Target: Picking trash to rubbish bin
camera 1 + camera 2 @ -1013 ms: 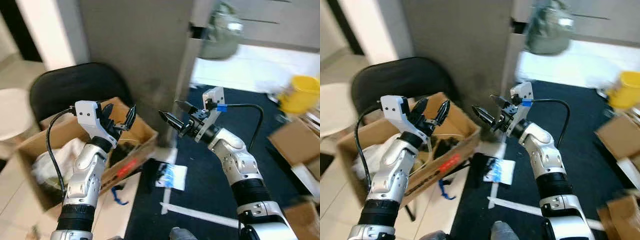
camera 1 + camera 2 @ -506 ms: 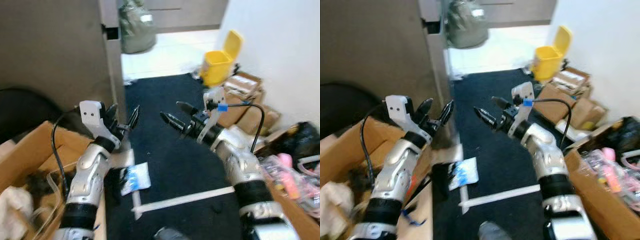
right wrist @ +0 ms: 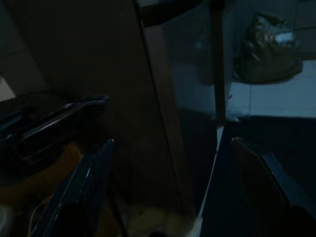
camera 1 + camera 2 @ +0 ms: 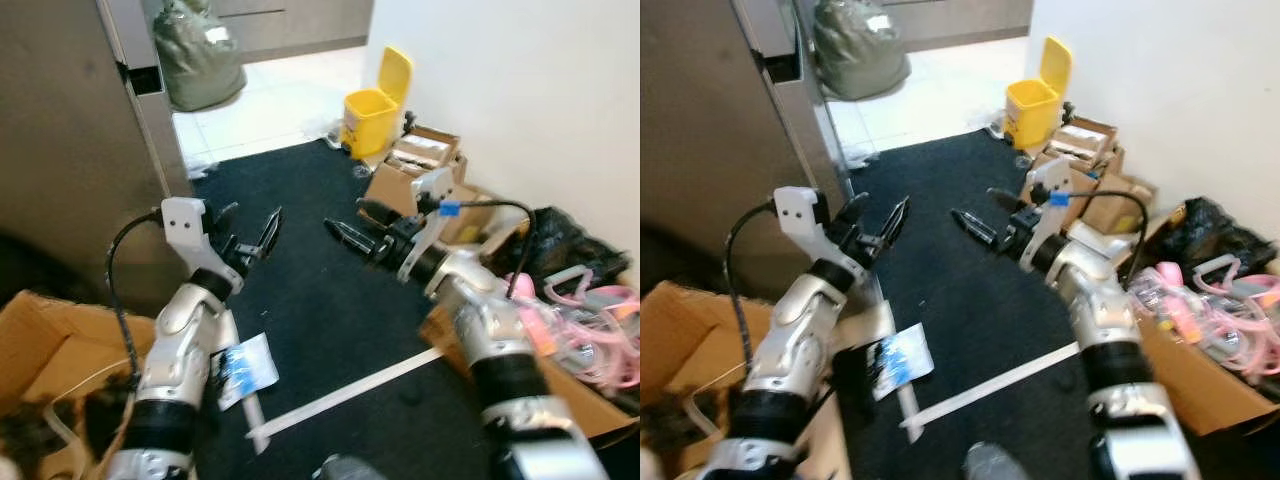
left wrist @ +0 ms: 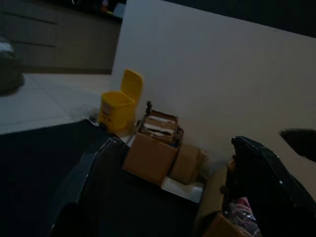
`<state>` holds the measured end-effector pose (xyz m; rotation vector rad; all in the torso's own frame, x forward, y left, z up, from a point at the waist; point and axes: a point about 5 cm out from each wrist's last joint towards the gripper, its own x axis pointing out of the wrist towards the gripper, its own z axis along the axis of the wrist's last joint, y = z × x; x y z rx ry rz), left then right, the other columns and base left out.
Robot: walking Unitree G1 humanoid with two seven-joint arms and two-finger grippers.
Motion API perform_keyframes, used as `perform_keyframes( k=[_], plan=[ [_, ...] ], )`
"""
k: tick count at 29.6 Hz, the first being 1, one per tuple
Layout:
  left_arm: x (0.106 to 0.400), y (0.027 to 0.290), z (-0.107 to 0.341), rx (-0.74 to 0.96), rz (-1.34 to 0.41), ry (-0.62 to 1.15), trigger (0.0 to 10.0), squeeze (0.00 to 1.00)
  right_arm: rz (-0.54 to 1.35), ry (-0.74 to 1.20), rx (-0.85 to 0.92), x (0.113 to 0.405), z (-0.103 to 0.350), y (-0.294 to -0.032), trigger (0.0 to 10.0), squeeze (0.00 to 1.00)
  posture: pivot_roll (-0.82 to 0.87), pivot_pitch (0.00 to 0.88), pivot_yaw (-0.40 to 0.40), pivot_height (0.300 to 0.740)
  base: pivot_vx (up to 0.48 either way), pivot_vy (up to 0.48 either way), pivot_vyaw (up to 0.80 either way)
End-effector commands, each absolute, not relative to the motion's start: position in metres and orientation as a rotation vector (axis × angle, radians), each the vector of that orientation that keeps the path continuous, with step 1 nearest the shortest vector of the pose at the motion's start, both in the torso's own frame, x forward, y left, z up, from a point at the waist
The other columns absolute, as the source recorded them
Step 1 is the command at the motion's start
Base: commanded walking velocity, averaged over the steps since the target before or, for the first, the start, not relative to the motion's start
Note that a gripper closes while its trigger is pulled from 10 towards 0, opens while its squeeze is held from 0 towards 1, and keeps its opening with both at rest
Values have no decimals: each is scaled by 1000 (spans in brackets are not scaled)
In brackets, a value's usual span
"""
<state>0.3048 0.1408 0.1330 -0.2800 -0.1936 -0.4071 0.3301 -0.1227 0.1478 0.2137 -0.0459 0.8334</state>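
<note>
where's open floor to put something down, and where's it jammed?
Free: the dark carpet between the grey partition and the cardboard boxes, and the white tiles left of the yellow bin. Crowded: the right wall, with boxes and pink clutter; the blue-white packet lower left.

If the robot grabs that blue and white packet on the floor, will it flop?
Probably. The blue and white packet lies flat and thin on the dark mat, so it looks light and bendy. Its printed skin may be plastic, so it could slip or crumple between narrow fingers.
</note>
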Motion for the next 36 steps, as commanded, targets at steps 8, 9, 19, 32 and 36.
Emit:
perform_keyframes(
  k=[8, 9, 19, 32, 36],
  plan=[
    [304, 140, 131, -274, -414, -186, 10000, 0, 828, -23, 211, 330, 145, -125, 10000, 0, -41, 0, -14, 740, 0, 0, -795],
    [305, 140, 131, -274, -414, -186, 10000, 0, 828, -22, 211, 330, 145, -125, 10000, 0, -41, 0, -14, 740, 0, 0, -788],
    [304, 140, 131, -273, -417, -186, 10000, 0, 828, -19, 212, 330, 145, -125, 10000, 0, -41, 0, -14, 740, 0, 0, -788],
    [305, 140, 132, -271, -419, -188, 10000, 0, 828, -17, 212, 330, 145, -125, 10000, 0, -41, 0, -15, 740, 0, 0, -788],
    [305, 140, 132, -271, -420, -187, 10000, 0, 828, -17, 211, 330, 145, -125, 10000, 0, -41, 0, -15, 740, 0, 0, -788]
  ],
)
